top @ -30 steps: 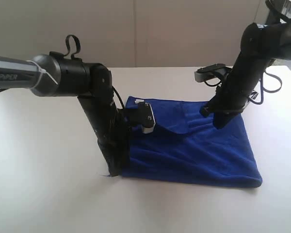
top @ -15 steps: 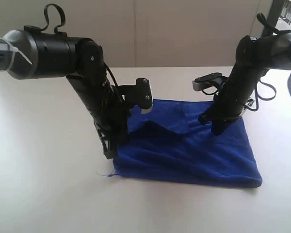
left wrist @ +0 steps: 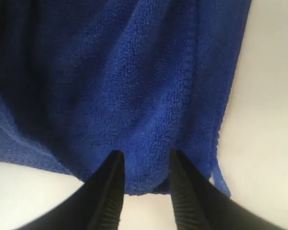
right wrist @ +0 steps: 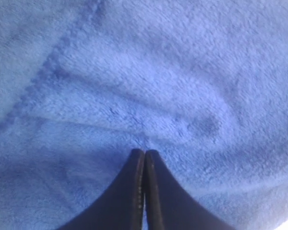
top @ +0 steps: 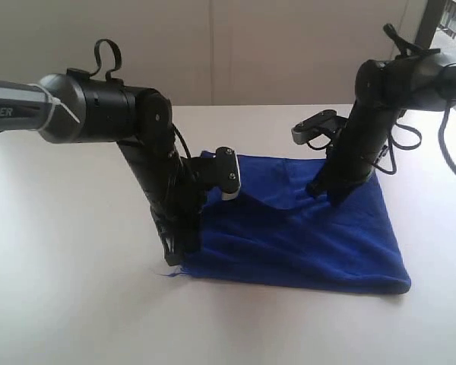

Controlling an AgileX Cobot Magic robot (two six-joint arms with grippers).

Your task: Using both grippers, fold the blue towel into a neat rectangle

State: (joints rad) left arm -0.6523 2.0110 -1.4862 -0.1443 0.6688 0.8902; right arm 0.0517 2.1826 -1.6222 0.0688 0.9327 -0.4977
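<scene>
Left claw [left wrist: 145, 154] parted astride blue towel [left wrist: 110, 72], right claw [right wrist: 144, 152] closed

Left arm [top: 15, 110] cut by frame edge, blue towel [top: 304, 236] edge behind left gripper [top: 178, 255]

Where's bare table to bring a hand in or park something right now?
Bare table to the left of the left gripper, the strip in front of the towel, and the patch to its right. Crowded: the towel's far half, between the arms, where the right gripper sits.
</scene>
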